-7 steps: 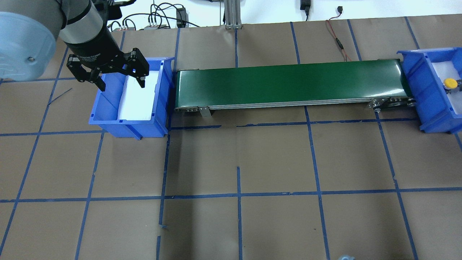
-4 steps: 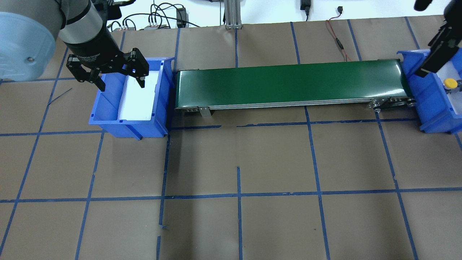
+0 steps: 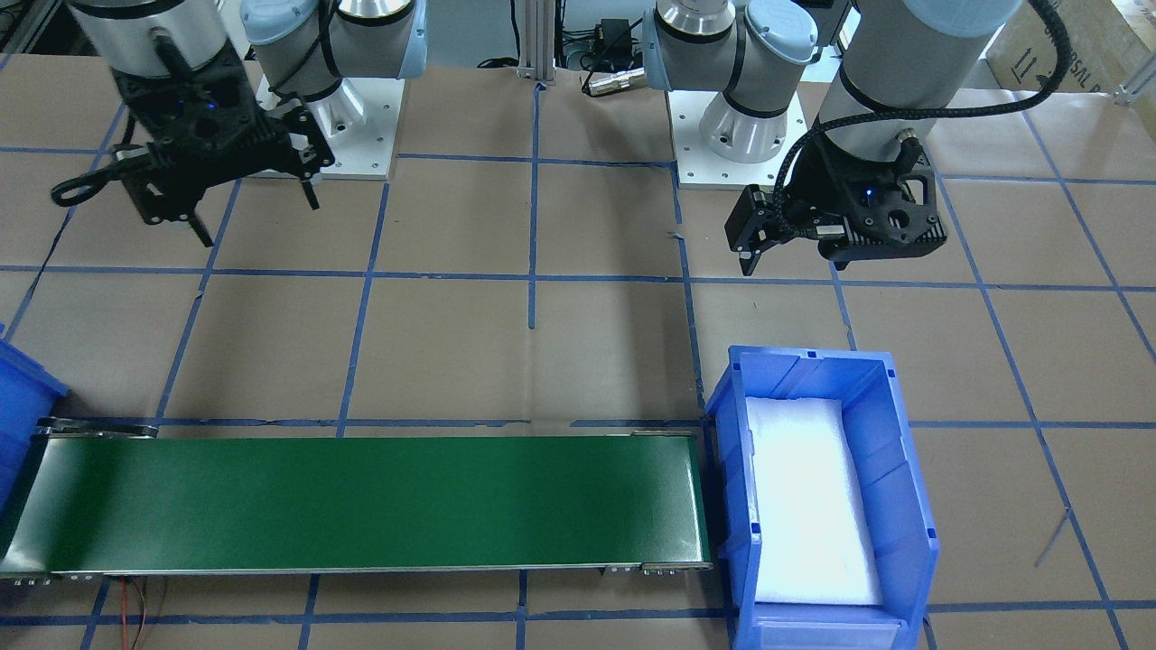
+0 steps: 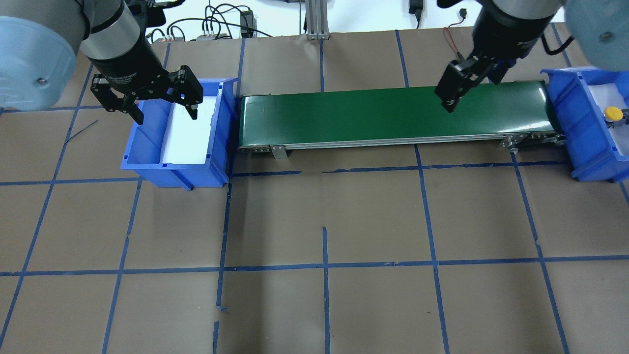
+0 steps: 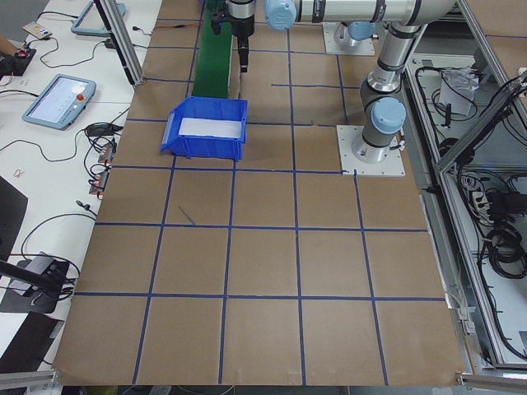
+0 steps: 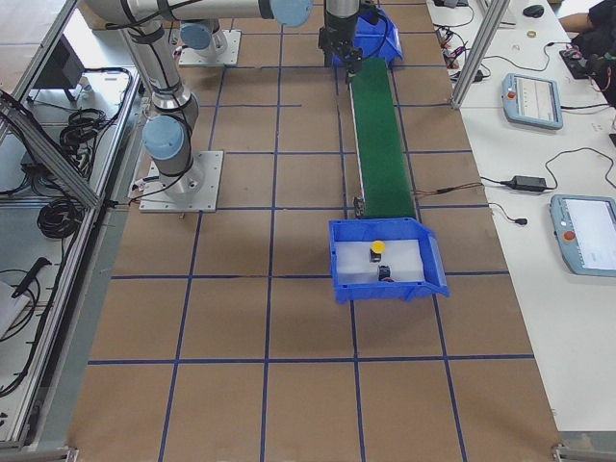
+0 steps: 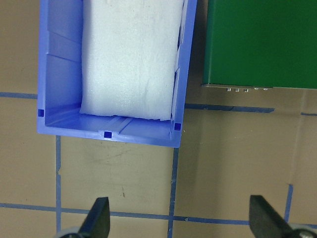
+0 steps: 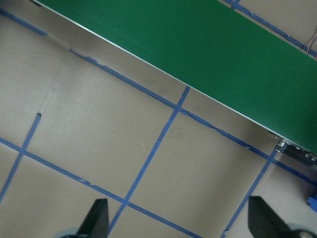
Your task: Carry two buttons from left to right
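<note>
The yellow button (image 4: 612, 114) sits on white foam in the right blue bin (image 4: 575, 118); it also shows in the exterior right view (image 6: 378, 247). A small dark object (image 6: 385, 273) lies beside it; I cannot tell whether it is the red button. My left gripper (image 4: 166, 112) hangs open and empty above the left blue bin (image 4: 142, 142), which holds only white foam. The left wrist view shows its fingertips (image 7: 99, 218) wide apart. My right gripper (image 4: 449, 96) is open and empty, high up by the right part of the green conveyor belt (image 4: 368, 115).
The conveyor (image 3: 361, 506) runs between the two bins. The left bin (image 3: 894, 469) stands at its one end, the right bin (image 6: 385, 291) at the other. Blue tape lines grid the brown table. Cables lie along the far edge (image 4: 457, 44).
My right arm has swung in from the right edge, past the right bin, to above the conveyor's right part. The left gripper has not moved.
</note>
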